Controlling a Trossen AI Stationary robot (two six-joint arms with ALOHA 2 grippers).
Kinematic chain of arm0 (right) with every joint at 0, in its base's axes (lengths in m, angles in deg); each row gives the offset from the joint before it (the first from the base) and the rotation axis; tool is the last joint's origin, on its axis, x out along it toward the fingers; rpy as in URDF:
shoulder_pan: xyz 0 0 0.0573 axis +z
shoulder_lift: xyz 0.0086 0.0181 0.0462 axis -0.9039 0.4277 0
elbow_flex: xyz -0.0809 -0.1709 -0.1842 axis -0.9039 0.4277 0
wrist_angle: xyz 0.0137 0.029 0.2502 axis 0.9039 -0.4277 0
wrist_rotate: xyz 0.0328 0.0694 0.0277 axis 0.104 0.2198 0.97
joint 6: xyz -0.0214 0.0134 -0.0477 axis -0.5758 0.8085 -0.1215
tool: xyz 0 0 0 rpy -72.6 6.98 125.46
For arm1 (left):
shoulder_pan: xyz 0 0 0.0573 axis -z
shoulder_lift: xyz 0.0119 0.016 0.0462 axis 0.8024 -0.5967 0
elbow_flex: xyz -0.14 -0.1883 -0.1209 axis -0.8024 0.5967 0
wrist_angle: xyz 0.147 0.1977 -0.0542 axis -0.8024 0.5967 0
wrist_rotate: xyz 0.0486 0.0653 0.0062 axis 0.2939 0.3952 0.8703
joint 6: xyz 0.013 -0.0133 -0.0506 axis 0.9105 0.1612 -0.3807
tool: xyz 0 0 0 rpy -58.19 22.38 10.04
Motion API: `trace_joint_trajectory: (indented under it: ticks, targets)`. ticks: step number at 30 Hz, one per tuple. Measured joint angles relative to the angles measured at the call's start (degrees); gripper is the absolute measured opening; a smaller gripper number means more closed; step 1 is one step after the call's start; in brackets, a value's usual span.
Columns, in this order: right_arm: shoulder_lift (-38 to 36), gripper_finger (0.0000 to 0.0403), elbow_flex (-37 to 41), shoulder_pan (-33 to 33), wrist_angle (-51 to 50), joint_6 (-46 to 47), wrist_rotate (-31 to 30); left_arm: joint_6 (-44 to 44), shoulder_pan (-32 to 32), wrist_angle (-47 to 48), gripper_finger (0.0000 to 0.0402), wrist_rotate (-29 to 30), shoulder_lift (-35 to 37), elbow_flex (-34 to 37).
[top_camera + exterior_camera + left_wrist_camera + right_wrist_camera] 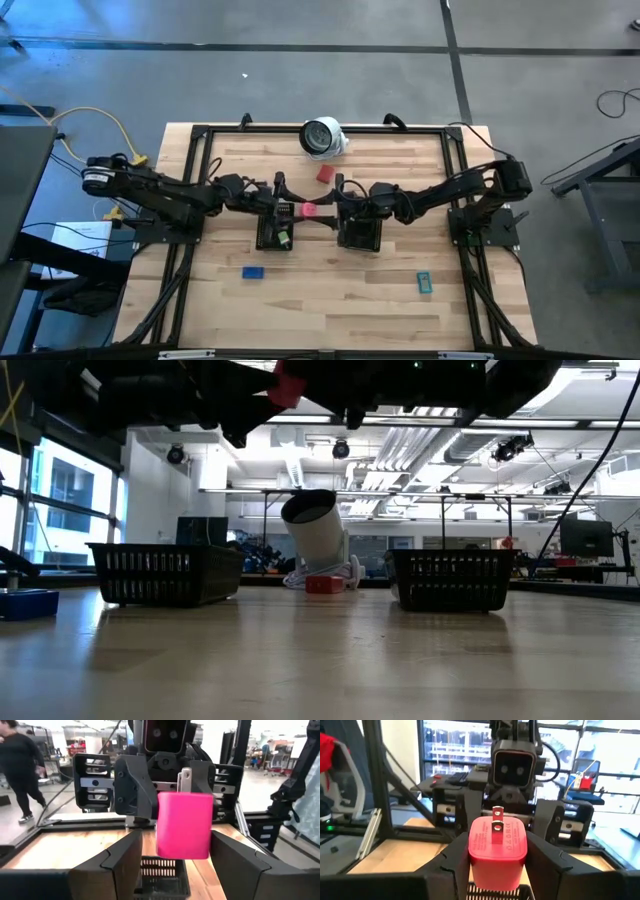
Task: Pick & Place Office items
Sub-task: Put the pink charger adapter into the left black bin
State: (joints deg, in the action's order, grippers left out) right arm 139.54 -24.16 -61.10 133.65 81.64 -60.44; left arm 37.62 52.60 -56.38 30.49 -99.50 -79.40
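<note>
So my right gripper (pixel 497 865) is clamped on the pink charger block (pixel 497 851), up in the air between the two trays (pixel 275 238). Left gripper (pixel 172 860) sits right at it, fingers spread either side, not squeezing.

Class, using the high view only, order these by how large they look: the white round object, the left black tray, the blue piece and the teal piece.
1. Left black tray
2. White round object
3. Blue piece and teal piece: they look alike, so no ranking between them.
</note>
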Motion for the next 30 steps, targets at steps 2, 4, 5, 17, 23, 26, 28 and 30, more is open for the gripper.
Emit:
trace_joint_trajectory:
  ticks: [2, 4, 5, 17, 23, 26, 28, 30]
  targets:
    - [-0.23, 0.0140, 0.01, 0.00, -0.58, 0.00, 0.34, 0.00, -0.19, 2.00, 0.0219, -0.02, 1.32, 0.00]
    - [-0.28, 0.0140, 0.01, 0.00, -1.38, 0.05, 0.34, -0.04, -0.25, 4.84, 0.0219, 0.03, 2.81, 0.00]
    - [-0.27, 0.0140, 0.01, -0.17, -1.75, 0.20, 0.38, -0.12, -0.25, 6.19, 0.0219, 0.20, 3.36, 0.00]
    - [-0.27, 0.0140, 0.01, -4.72, -7.26, 7.94, 6.86, -3.98, -0.25, 13.24, 0.0219, 1.76, 4.50, 0.02]
    - [-0.27, 0.0140, -1.77, -4.74, -11.29, 8.12, 8.06, -3.56, -0.30, 13.83, 0.0220, 4.00, 4.50, 0.04]
    - [-0.27, 0.0140, -3.86, -4.74, -14.42, 7.98, 8.09, -2.33, -0.30, 13.86, 0.0220, 4.75, 4.62, 0.04]
    - [0.51, 0.0140, -5.15, -4.71, -15.80, 7.92, 8.13, -0.30, -0.29, 14.21, 0.0220, 5.53, 5.77, 0.09]
    - [0.73, 0.0140, -5.38, -4.74, -16.99, 7.94, 8.63, 1.64, -0.25, 14.38, 0.0220, 7.64, 8.00, 0.09]
